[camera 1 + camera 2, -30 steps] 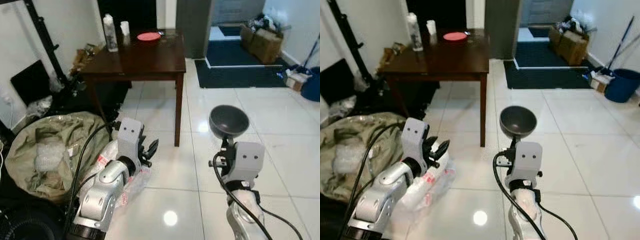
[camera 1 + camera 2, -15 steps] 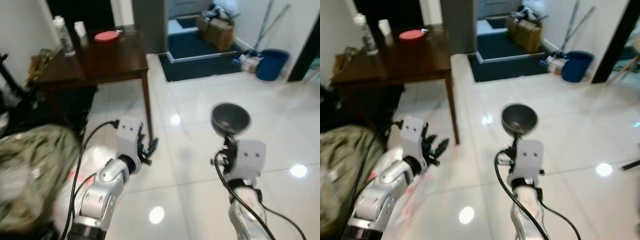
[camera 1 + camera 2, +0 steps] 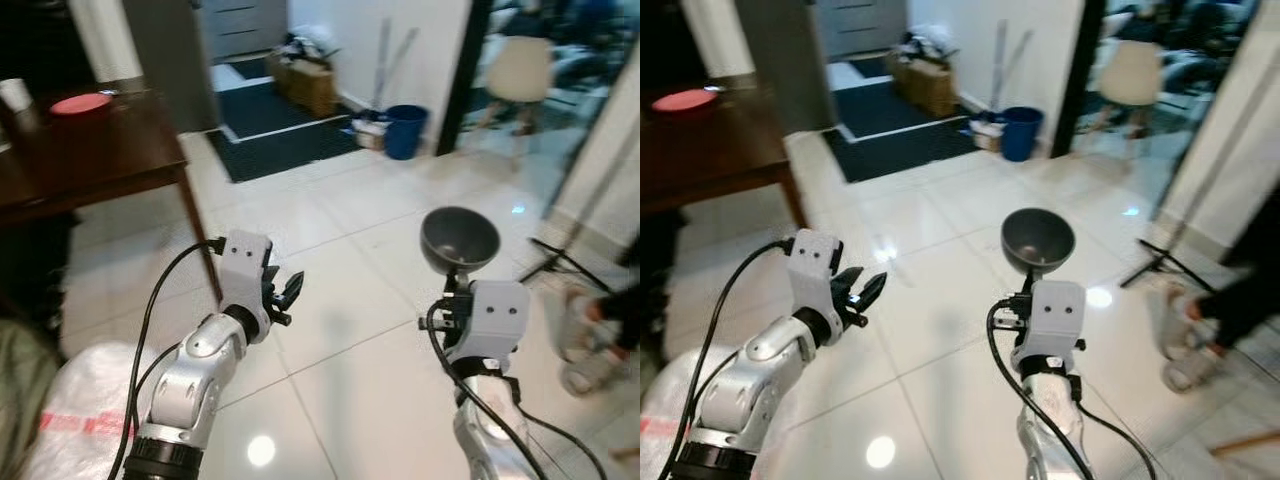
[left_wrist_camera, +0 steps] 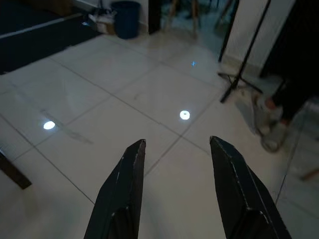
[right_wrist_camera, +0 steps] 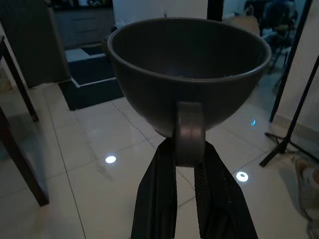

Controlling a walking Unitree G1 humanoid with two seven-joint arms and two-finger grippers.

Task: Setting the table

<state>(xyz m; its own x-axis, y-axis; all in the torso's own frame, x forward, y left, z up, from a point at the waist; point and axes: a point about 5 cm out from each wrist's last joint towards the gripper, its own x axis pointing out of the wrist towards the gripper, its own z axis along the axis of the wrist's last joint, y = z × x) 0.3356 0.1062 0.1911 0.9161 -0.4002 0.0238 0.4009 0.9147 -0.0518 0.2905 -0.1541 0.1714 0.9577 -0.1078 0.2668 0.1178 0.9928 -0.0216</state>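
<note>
A red plate (image 3: 80, 103) lies near the far edge of the dark wooden table (image 3: 90, 165) at the left. The left gripper (image 3: 285, 296) hangs over white floor tiles (image 3: 350, 300), fingers spread and empty. The right gripper (image 5: 185, 164) pinches the handle of a dark grey, deep round cup (image 3: 459, 239), held upright in the air, its mouth open upward.

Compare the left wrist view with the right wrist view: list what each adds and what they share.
Left wrist view: the left gripper, jaws open with nothing between them, and a blue plastic bucket by the wall. Right wrist view: the right gripper, jaws shut on the handle of a dark grey round bowl. Shared: the glossy white tiled floor and a black tripod stand.
</note>
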